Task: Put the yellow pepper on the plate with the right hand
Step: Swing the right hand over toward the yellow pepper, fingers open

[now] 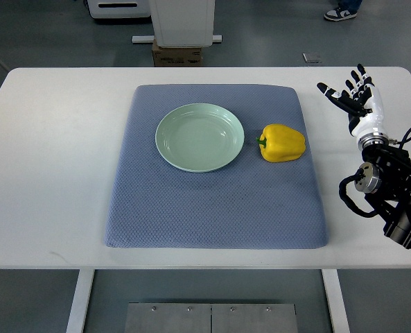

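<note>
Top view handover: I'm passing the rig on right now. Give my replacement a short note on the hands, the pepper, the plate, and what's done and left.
Right hand: open, fingers spread, holding nothing, over the white table to the right of the mat.
Left hand: not in view.
Yellow pepper: lying on the blue mat, just right of the plate, stem toward it.
Green plate: empty, on the mat.
Done: nothing yet; pepper ungrasped.
Left: reach the pepper, grasp, lift, set it on the plate.

no readable text, labels or numbers
</note>
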